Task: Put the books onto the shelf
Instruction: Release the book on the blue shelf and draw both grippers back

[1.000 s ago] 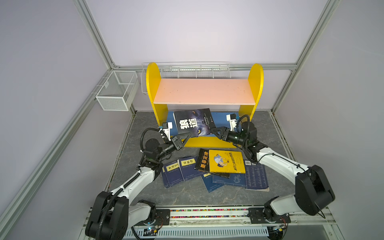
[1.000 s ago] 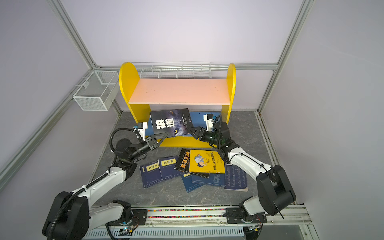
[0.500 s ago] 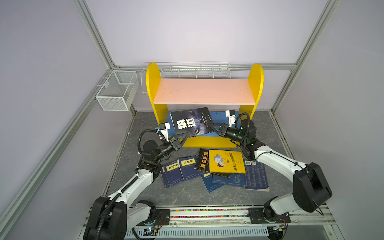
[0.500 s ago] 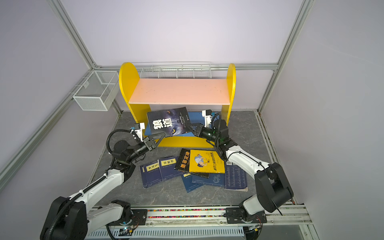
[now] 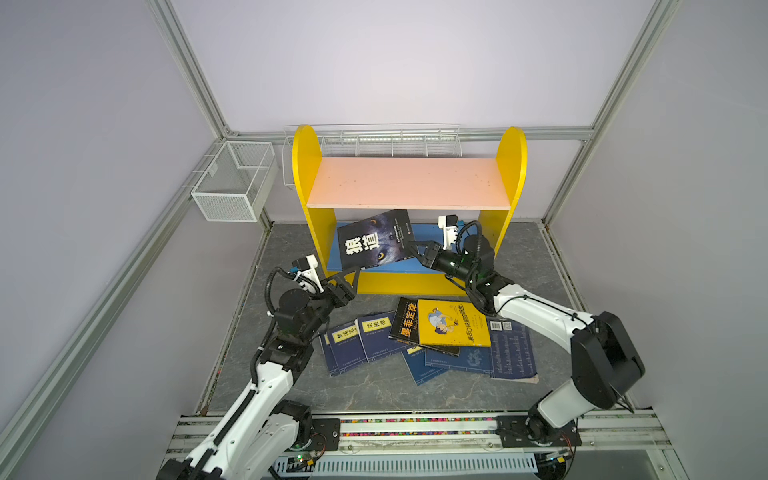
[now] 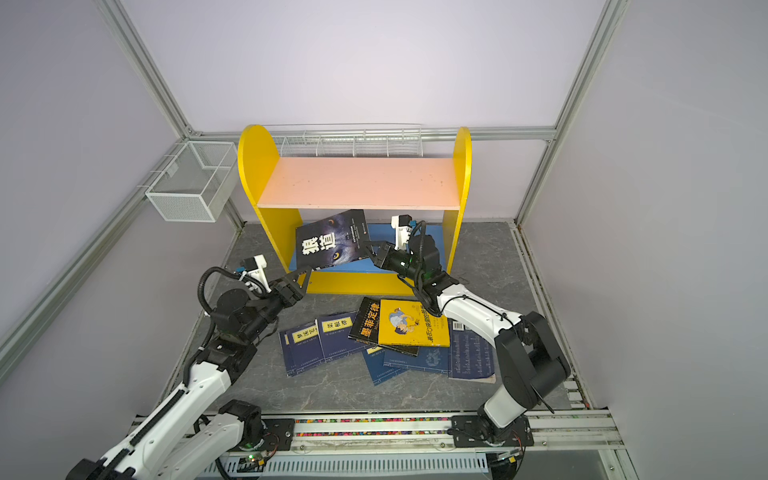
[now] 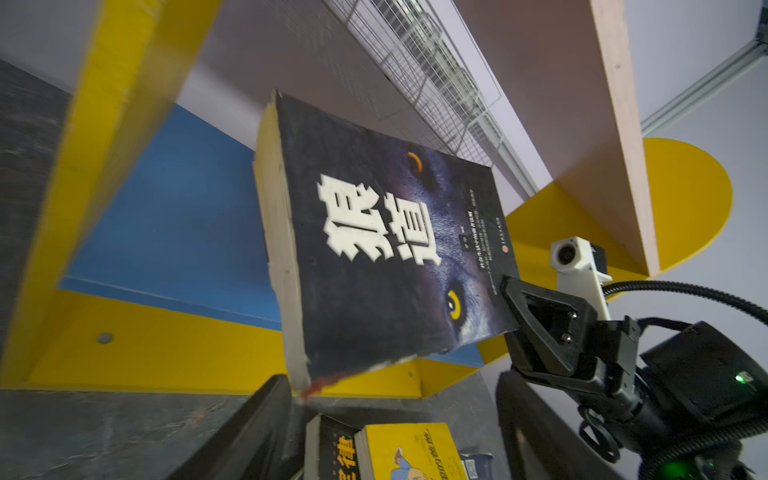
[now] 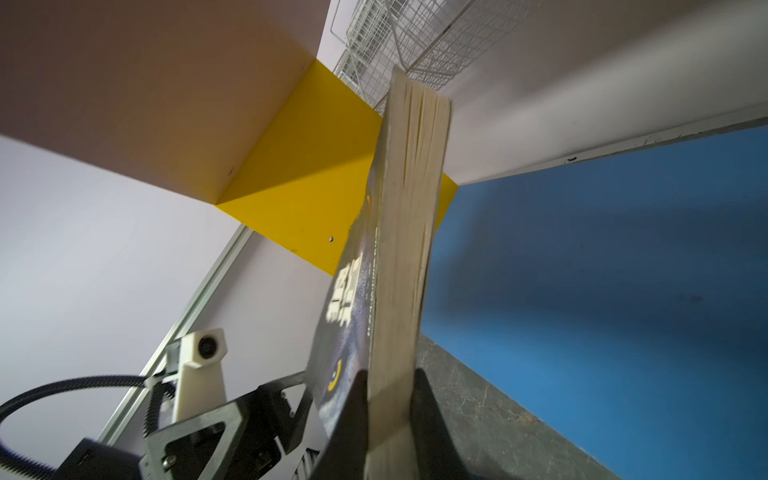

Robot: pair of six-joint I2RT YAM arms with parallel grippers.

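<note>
Right hand (image 5: 413,250) grips black book (image 5: 374,245) at the shelf (image 5: 305,166); left hand (image 5: 351,277) spread, maybe touching it.

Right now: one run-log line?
left hand: open | right hand: shut on black book | book: tilted, at shelf lower bay | other books: on floor

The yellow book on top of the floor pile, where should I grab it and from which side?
Take the yellow book by its right edge, coming in from the right of the top views. It lies flat on the black book, and that edge sticks out past it, so a finger could probably slip underneath.
</note>
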